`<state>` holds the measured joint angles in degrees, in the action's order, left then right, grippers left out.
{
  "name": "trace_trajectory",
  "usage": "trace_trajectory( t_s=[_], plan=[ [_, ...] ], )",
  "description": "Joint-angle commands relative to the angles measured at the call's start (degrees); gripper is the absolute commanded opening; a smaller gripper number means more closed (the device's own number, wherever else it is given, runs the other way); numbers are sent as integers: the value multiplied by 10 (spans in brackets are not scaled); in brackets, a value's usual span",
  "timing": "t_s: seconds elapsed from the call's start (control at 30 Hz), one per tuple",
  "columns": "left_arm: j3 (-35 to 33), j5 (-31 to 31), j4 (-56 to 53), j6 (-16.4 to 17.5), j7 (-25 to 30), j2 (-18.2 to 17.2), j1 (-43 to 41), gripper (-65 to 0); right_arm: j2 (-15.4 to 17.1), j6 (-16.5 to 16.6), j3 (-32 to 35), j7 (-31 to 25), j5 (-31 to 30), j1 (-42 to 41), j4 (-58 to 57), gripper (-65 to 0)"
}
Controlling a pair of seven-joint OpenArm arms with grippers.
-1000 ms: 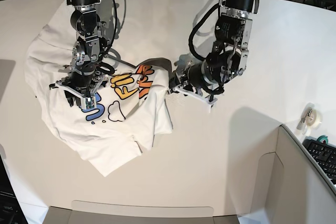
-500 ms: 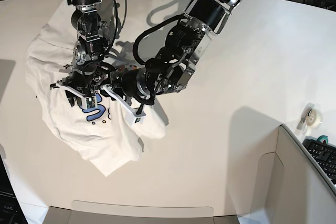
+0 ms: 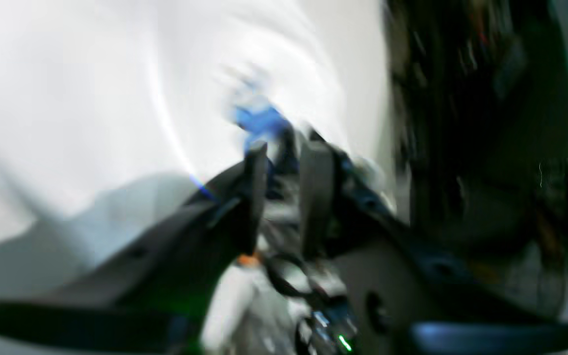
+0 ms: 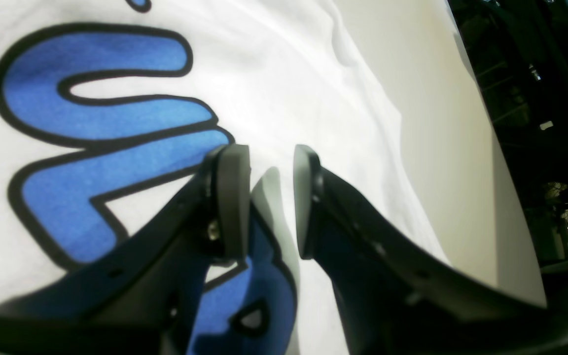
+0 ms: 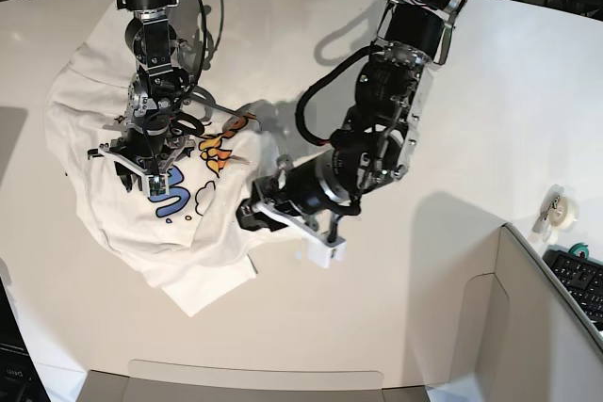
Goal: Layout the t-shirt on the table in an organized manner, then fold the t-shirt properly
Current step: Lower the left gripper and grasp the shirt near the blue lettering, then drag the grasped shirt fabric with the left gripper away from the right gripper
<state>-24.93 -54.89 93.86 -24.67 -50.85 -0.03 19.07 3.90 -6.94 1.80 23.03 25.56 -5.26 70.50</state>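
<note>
Jaws parted on both: right gripper [image 4: 269,197] hovers over printed t-shirt [image 5: 141,223], left gripper [image 5: 283,218] empty beside crumpled edge. Spread cloth flat on table [image 5: 452,261] before folding.

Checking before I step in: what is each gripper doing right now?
Left gripper: open, holding nothing.
Right gripper: open, over the t-shirt, gripping nothing.

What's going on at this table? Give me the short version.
A two-armed robot is working on a white printed t-shirt that lies rumpled on the white table, not yet flat. The right gripper hangs over the blue lettering with its jaws apart, holding nothing. The left gripper sits at the shirt's edge; blur hides its jaws.
</note>
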Motion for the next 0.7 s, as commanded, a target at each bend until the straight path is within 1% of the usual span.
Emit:
trace_trajectory(
  t_s=[0.0, 0.1, 0.17, 0.23, 0.3, 0.33, 0.4, 0.43, 0.57, 0.67],
  plan=[
    [10, -17, 7, 4, 11, -6, 19, -450, -4, 39, 2, 48, -27, 8, -7, -490],
    [33, -16, -32, 5, 39, -26, 26, -365, -4, 39, 2, 48, -27, 16, -7, -490],
    [51, -16, -81, 5, 42, -27, 56, -318, -4, 39, 2, 48, -27, 20, -7, -490],
    [65, -18, -146, 5, 47, -26, 86, -291, -4, 40, 2, 48, -27, 22, -7, -490],
    [71, -18, -204, 11, 48, -26, 117, -281, -4, 40, 2, 48, -27, 22, -7, -490],
    [73, -18, -233, 27, 51, -26, 134, -279, -4, 41, 2, 48, -27, 23, -7, -490],
    [73, -18, -285, 76, 68, -26, 163, -279, -5, 41, 8, 48, -27, 23, -7, -490],
    [73, -18, -314, 91, 71, -26, 178, -279, -5, 41, 18, 48, -27, 23, -7, -490],
    [71, -18, -405, 125, 75, -26, 218, -279, -3, 40, 37, 48, -27, 30, -7, -490],
    [69, -17, -419, 135, 75, -23, 221, -280, -5, 40, 37, 48, -27, 33, -7, -490]
  ],
)
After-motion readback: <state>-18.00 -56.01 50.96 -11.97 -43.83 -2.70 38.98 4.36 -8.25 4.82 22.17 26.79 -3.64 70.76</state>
